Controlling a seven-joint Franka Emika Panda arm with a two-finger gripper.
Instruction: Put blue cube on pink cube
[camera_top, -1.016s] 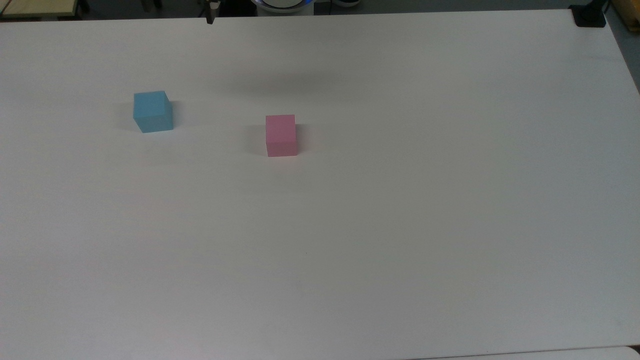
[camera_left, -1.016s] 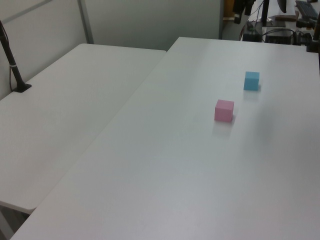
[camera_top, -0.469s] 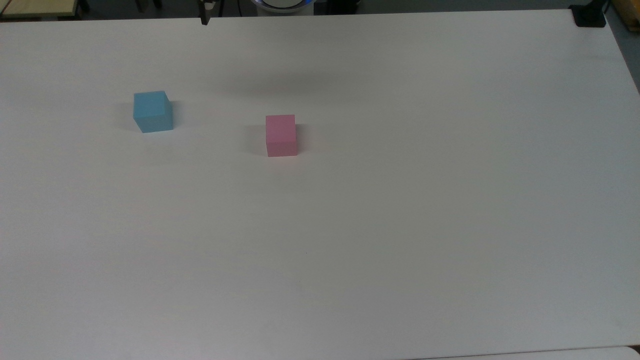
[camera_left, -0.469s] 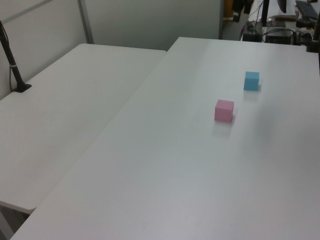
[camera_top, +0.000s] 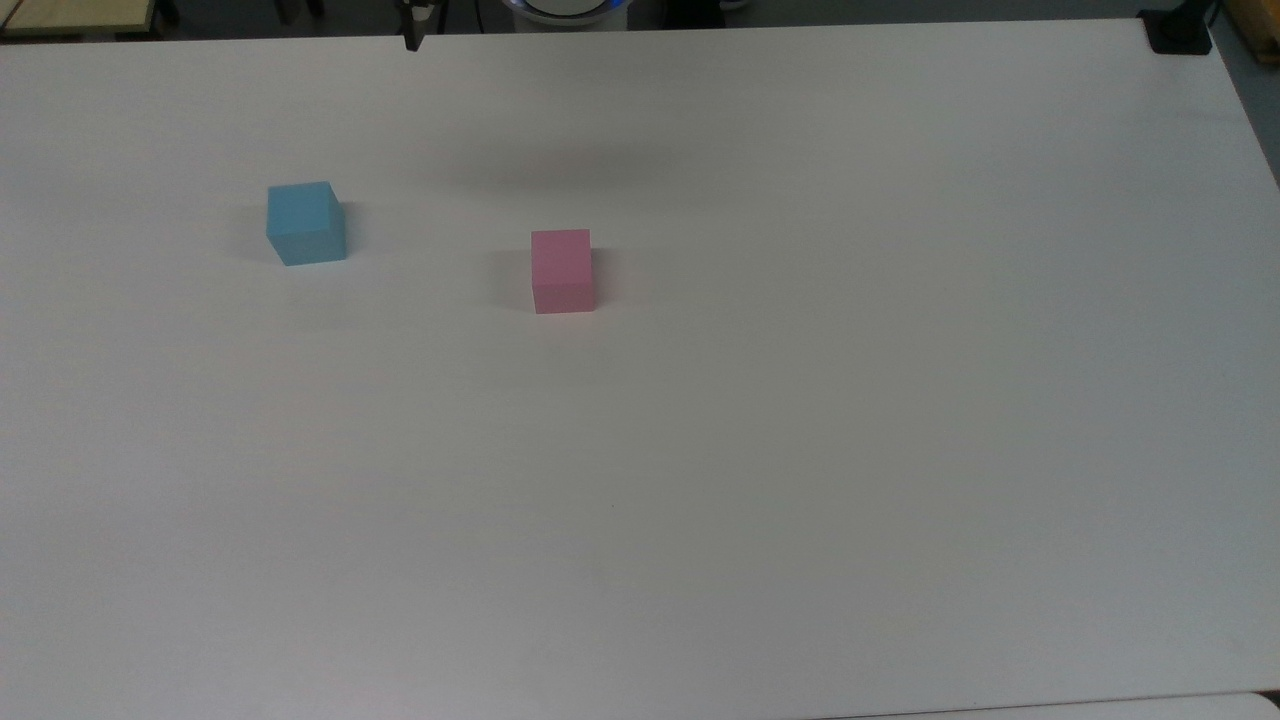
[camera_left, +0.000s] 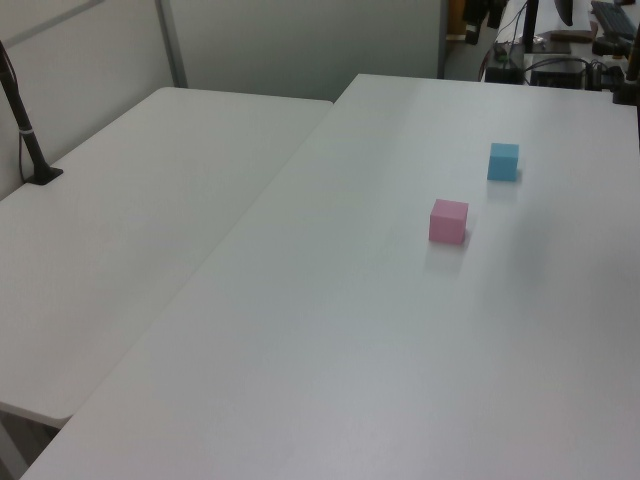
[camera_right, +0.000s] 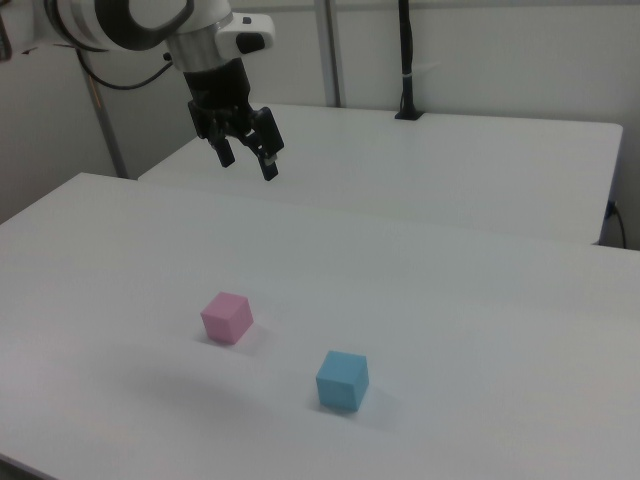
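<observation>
Gripper (camera_right: 248, 157) hangs high with fingers spread, empty, so it should centre squarely over the blue cube (camera_right: 342, 380), well apart from the pink cube (camera_right: 227, 317), before dropping.

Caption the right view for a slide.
Open gripper hangs high above a pink matte cube and sky-blue matte cube.

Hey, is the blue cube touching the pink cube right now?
Apart. In the top view a wide strip of bare table lies between the blue cube and the pink cube; the right view shows the same gap.
</observation>
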